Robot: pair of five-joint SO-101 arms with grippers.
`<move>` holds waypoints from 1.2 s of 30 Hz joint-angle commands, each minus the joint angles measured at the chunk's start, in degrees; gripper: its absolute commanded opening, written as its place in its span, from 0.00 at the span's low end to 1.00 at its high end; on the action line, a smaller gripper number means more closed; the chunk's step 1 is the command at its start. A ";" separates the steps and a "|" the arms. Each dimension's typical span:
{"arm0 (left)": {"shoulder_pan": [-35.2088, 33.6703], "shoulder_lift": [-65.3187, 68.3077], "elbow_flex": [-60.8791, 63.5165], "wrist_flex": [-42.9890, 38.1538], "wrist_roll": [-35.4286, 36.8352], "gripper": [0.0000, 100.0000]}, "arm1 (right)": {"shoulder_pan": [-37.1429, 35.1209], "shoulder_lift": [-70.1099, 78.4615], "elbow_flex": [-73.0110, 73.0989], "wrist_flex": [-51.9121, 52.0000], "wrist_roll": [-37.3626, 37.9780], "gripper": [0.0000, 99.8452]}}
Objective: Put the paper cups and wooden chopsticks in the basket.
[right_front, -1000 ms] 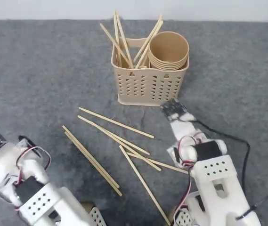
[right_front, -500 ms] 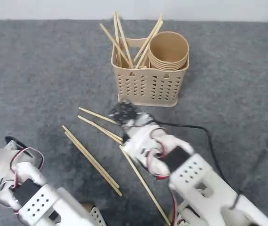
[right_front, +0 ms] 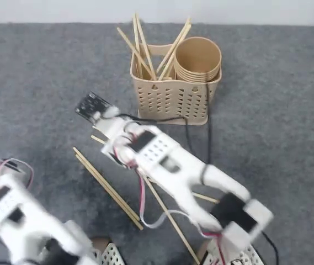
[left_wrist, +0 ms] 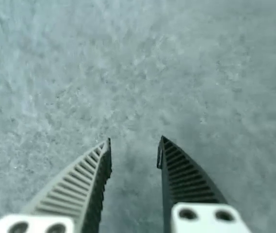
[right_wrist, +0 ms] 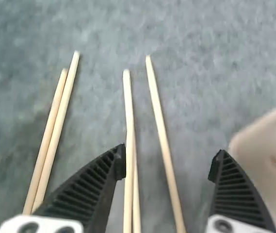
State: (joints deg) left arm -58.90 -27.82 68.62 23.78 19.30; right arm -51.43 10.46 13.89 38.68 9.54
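Mat: A grey, fuzzy mat [right_front: 46, 72] covers the table beneath both of my arms.

Right arm: My white right arm [right_front: 168, 163] lies slantwise across the middle of the mat, above the scattered sticks. Its dark tip is near the basket's front corner.

Left arm: My white left arm [right_front: 13, 210] sits at the near corner of the mat, well apart from the basket.

Basket: The beige, perforated plastic basket [right_front: 173, 102] stands upright at the far side of the mat.

Paper cups: A nested stack of tan paper cups [right_front: 198, 58] stands upright inside one compartment of the basket.

Loose chopsticks: Pale wooden loose chopsticks [right_front: 107, 187] lie flat on the mat in front of the basket. Two of them touch side by side, and others cross under my right arm.

Standing chopsticks: Several pale wooden standing chopsticks [right_front: 140, 47] lean in the basket's other compartment, beside the cups.

Right gripper: My right gripper [right_wrist: 170, 150] is spread wide and grips nothing. Three loose chopsticks run into the gap between the jaws, two just beside a finger. The touching pair lies outside the gap, and the basket's corner is near the other finger. I cannot tell whether my fingers touch the mat.

Left gripper: My left gripper [left_wrist: 135, 141] is parted by a modest gap, with nothing between the jaws and bare mat below.
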 commanded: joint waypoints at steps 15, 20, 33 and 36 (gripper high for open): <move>-0.44 15.82 -11.91 2.37 1.05 0.15 | 2.07 25.80 -23.56 -0.57 -0.09 0.28; -0.44 15.82 -11.91 2.37 1.05 0.15 | 2.42 24.84 -23.65 -0.48 -0.62 0.11; 1.41 15.82 -11.30 2.46 0.88 0.15 | 2.77 15.96 -23.47 5.85 -7.21 0.01; 1.41 15.82 -11.30 2.46 0.88 0.15 | 3.38 12.00 -23.47 8.31 -11.52 0.01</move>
State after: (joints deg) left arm -58.20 -11.82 58.95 25.89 19.65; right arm -48.88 30.24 -7.56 44.84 2.07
